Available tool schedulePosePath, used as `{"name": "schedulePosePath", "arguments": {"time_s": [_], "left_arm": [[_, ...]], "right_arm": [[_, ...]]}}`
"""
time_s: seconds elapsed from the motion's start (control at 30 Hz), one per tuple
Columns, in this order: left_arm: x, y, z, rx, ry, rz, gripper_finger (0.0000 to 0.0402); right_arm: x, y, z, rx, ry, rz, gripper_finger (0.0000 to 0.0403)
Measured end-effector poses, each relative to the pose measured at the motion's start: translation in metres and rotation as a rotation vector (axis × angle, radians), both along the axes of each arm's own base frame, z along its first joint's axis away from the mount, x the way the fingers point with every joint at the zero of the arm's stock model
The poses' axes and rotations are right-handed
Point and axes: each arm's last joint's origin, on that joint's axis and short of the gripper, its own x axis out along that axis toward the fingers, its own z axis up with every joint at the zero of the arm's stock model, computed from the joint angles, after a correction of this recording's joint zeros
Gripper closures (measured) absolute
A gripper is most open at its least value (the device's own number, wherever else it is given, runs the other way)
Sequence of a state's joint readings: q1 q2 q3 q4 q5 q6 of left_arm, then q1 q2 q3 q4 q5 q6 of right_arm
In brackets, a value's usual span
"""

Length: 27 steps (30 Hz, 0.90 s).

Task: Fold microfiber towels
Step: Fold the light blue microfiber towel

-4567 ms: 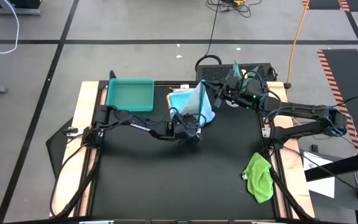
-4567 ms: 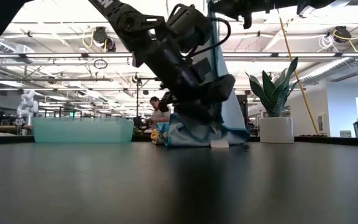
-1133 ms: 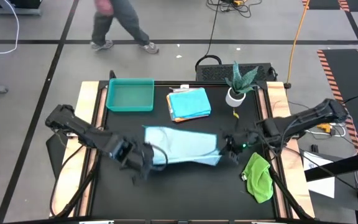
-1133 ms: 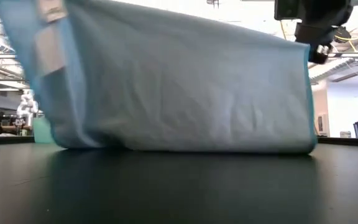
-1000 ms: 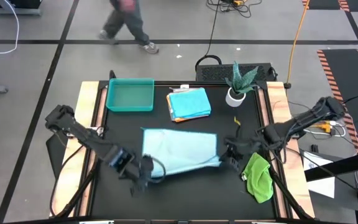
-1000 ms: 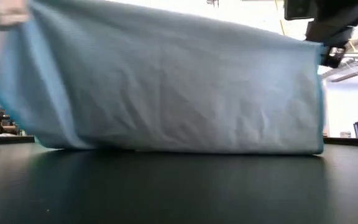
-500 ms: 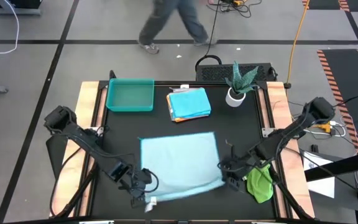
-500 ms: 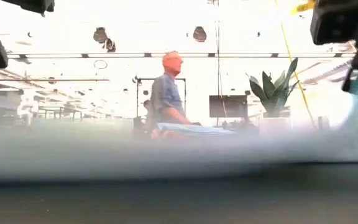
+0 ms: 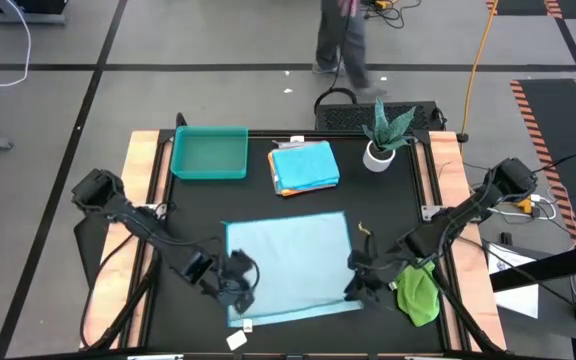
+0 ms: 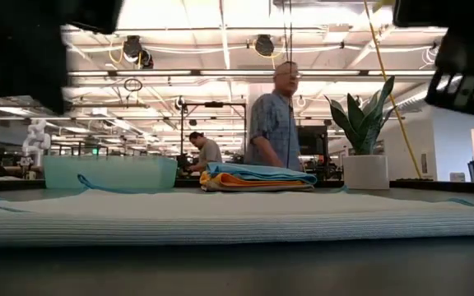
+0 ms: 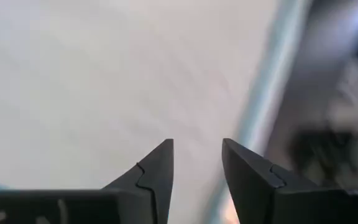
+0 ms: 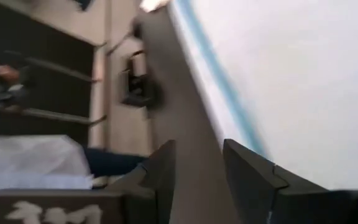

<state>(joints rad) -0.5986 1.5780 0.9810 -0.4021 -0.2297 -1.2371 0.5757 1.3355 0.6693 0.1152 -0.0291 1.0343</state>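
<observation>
Pale blue towel (image 9: 290, 264) lies spread flat on the surface (image 9: 298, 200), ready for folding; left hand (image 9: 236, 285) and right hand (image 9: 360, 282) hover at its near corners, fingers apart, empty.

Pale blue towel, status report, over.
Left gripper and right gripper open, empty, at near corners. Pale blue towel spread flat, unfolded. Green towel bunched beside right gripper; nothing on the spread towel.

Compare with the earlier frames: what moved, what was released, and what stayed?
The pale blue towel, earlier hanging between both arms, lies flat mid-table. The left tool and right tool have opened, releasing its near corners. The folded stack, teal tray and green towel stayed.
</observation>
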Motion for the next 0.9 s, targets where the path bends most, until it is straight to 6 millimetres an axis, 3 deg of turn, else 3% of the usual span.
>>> {"name": "schedulePosePath", "arguments": {"time_s": [0.13,0.33,0.67,0.9], "left_arm": [[0.002,0.016,-0.004,0.146,-0.007,0.147,0.0271],[0.01,0.026,-0.003,0.122,-0.019,0.198,0.0279],[0.013,0.037,-0.005,0.138,0.001,0.234,0.0279],[0.014,0.038,-0.004,0.138,0.0,0.239,0.0279]], "right_arm": [[-0.001,-0.005,-0.008,-0.086,0.044,-0.065,0.0305],[-0.003,-0.002,-0.013,-0.099,0.072,-0.033,0.0392],[-0.017,-0.003,-0.024,-0.172,0.231,-0.028,0.0402],[-0.014,0.0,-0.038,-0.185,0.282,-0.048,0.0403]]}}
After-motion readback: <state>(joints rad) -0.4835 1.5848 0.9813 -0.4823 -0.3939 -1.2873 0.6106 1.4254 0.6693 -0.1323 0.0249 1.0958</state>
